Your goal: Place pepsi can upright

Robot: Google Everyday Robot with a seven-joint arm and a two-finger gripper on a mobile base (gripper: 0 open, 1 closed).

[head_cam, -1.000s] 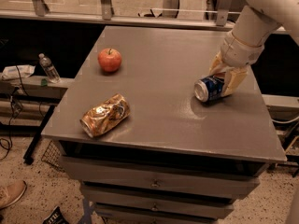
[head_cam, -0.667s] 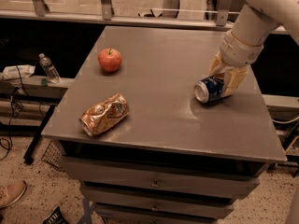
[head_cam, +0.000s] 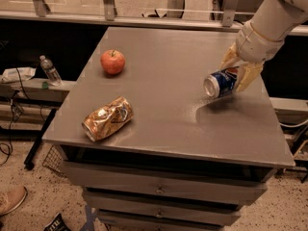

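Observation:
The pepsi can (head_cam: 219, 83), dark blue with a silver top, is held on its side at the right of the grey table (head_cam: 163, 119), its silver end pointing left toward me, slightly above the surface. My gripper (head_cam: 237, 73) comes in from the upper right and is shut on the can's far end, one yellowish finger (head_cam: 248, 76) on its right and one behind it.
A red apple (head_cam: 112, 61) sits at the table's far left. A crushed gold-orange can (head_cam: 107, 118) lies at the front left. A plastic water bottle (head_cam: 49, 70) stands on a low shelf left of the table. Drawers are below the tabletop.
The can and gripper have risen slightly off the table; the can stays on its side. Apple and crushed can have not moved.

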